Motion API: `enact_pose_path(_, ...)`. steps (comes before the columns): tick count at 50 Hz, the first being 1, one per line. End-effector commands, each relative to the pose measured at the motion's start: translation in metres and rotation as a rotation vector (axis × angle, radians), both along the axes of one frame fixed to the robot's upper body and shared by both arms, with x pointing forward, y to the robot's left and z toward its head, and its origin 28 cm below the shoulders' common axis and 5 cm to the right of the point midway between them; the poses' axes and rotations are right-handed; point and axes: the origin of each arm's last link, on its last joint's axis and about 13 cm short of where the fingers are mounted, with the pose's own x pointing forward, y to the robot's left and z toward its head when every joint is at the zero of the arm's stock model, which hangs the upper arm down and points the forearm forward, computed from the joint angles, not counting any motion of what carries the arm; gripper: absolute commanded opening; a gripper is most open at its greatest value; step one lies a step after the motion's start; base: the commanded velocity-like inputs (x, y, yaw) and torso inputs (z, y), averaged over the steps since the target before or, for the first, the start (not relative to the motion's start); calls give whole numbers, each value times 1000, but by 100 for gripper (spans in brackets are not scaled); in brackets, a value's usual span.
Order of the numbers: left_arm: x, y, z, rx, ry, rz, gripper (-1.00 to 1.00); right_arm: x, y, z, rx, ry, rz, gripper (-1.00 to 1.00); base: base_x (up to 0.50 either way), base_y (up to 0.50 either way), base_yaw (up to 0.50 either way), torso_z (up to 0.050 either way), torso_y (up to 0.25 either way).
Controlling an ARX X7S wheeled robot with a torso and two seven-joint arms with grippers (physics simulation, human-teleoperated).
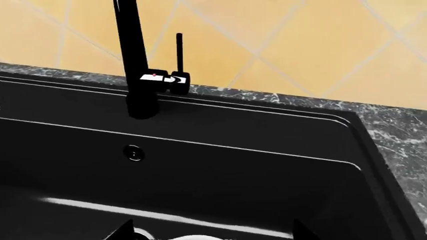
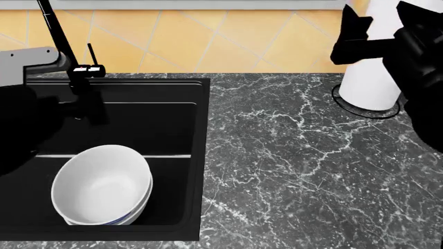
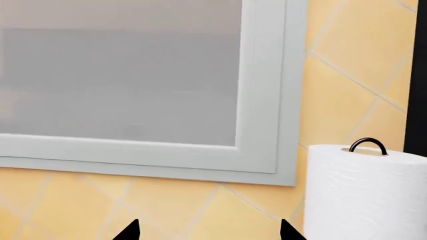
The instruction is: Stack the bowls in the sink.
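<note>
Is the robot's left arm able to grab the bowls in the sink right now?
Probably yes. The left gripper hangs over the sink, fingertips apart, with white showing just below it. The stacked bowls lie uncovered, and nothing stands between.

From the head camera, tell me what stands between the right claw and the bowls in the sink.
Nothing visible does. The right claw hangs raised by the paper roll at the back of the countertop; only bare marble lies between it and the bowls, already nested in the sink.
</note>
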Motion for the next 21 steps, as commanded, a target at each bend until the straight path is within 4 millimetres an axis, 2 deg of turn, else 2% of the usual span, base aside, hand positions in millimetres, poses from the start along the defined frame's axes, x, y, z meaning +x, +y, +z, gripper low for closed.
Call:
enact_pose_path(1,-7,-13,13,11,-62,-69,100,-28,-5,-1,-36,-5,6,100,0,0,0,0,0)
enact_pose_path(21,-27,-27,38,45,-172,-139,100,-62,-11,-7,-41,-5,3,100,0,0,0,0,0)
